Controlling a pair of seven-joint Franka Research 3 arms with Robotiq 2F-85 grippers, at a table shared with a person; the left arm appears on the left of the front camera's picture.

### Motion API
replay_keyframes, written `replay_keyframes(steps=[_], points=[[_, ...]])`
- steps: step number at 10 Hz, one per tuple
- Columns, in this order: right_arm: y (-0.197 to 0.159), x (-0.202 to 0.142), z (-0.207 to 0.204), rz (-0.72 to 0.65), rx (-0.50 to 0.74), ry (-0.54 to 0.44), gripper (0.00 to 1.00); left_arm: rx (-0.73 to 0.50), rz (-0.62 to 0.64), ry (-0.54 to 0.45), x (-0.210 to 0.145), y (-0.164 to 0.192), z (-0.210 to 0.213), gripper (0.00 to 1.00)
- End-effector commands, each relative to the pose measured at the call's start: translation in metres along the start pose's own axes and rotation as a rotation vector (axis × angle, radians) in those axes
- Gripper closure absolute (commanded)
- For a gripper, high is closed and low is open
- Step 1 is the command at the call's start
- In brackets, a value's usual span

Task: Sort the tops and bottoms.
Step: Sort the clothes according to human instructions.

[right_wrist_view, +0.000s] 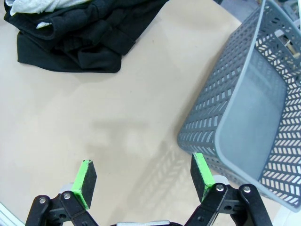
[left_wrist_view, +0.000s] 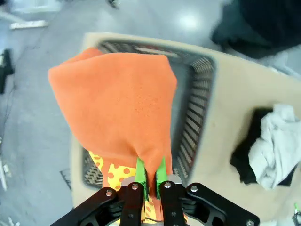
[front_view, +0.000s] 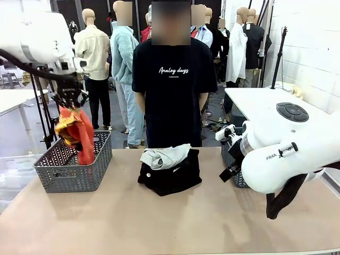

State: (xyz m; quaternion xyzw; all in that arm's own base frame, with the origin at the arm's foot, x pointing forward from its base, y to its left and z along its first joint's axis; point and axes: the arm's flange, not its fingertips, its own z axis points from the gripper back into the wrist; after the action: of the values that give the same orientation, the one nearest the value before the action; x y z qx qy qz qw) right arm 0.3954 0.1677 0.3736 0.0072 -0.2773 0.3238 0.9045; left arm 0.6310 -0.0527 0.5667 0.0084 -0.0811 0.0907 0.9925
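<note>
My left gripper is shut on the red-orange top, which hangs over the left grey basket; yellow dotted patches show near the fingers. The pale grey top lies on the pile of black bottoms at the table's middle, in front of the person. My right gripper is open above bare table, between that pile and the right grey basket. Nothing sits between its fingers.
The person in a black T-shirt stands at the far side behind the pile. The right arm's white body covers most of the right basket in the front view. Bare tabletop stretches along the near side.
</note>
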Motion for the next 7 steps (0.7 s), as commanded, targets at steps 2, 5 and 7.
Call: replay_keyframes(steps=[2,5,7], points=[[0.000,0.000,0.000,-0.003,0.001,0.000,0.00,-0.069,0.019,0.143,-0.037,0.016,-0.038,1.00],[0.000,0.000,0.000,-0.003,0.001,0.000,0.00,-0.025,0.006,0.186,-0.051,0.012,-0.066,1.00],[0.000,0.000,0.000,-0.003,0.001,0.000,0.00,-0.017,0.021,0.191,-0.049,0.016,-0.075,1.00]])
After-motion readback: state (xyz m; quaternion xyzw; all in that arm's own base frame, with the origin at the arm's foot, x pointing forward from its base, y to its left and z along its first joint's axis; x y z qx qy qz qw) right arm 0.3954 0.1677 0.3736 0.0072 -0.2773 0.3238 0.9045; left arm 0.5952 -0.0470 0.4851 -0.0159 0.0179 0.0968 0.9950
